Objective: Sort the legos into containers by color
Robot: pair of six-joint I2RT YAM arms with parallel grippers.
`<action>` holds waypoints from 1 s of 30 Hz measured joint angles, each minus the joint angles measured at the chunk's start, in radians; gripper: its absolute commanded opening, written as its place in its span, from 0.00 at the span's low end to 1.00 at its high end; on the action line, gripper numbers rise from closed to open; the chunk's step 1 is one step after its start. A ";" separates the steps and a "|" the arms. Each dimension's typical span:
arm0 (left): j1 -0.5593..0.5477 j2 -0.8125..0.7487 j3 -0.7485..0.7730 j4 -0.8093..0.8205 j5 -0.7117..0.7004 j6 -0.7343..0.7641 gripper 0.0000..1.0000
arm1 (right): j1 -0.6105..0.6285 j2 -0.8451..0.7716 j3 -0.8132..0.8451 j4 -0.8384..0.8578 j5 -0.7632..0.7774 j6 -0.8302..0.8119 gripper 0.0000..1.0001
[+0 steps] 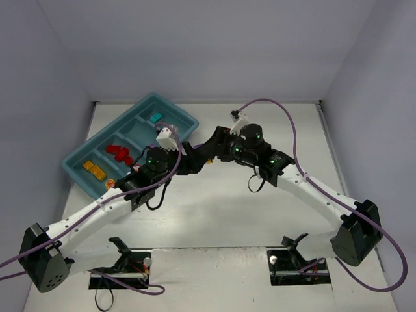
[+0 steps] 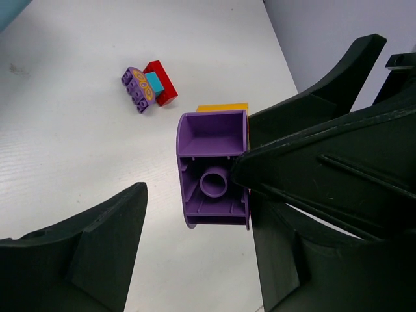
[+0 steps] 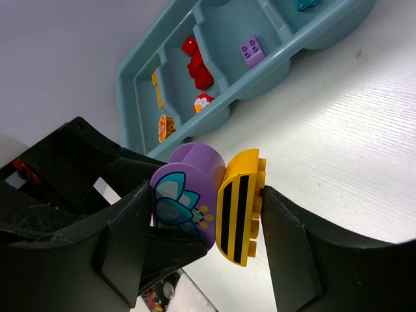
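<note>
My right gripper point(image 3: 207, 195) is shut on a joined pair of legos: a purple brick point(image 3: 188, 172) with a flower print and a yellow brick point(image 3: 240, 208) with black stripes. It holds them above the table. My left gripper point(image 2: 198, 214) is open around the purple brick point(image 2: 211, 149), whose hollow underside faces its camera; its right finger touches the brick. The yellow brick point(image 2: 223, 107) shows behind. Both grippers point(image 1: 195, 157) meet right of the teal tray point(image 1: 140, 104). The tray holds teal point(image 1: 156, 118), red point(image 1: 119, 153) and orange point(image 1: 95, 170) legos, and a purple one point(image 3: 252, 51).
A small cluster of purple, teal and red bricks point(image 2: 148, 86) lies on the white table beyond the left gripper. The tray point(image 3: 325, 32) lies slantwise at the back left. Grey walls close in the table on three sides.
</note>
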 measured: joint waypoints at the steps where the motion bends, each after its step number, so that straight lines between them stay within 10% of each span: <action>1: -0.004 -0.002 -0.011 0.018 -0.011 -0.006 0.57 | 0.000 0.000 -0.005 0.008 0.000 0.006 0.00; 11: -0.021 -0.008 -0.065 0.139 -0.071 -0.018 0.50 | -0.001 -0.001 -0.038 0.070 0.000 0.086 0.00; 22: -0.030 -0.008 -0.076 0.207 -0.097 -0.037 0.09 | -0.003 -0.002 -0.053 0.116 0.000 0.134 0.01; 30: -0.032 -0.015 -0.091 0.209 -0.103 -0.041 0.00 | -0.003 -0.002 -0.069 0.126 -0.004 0.138 0.58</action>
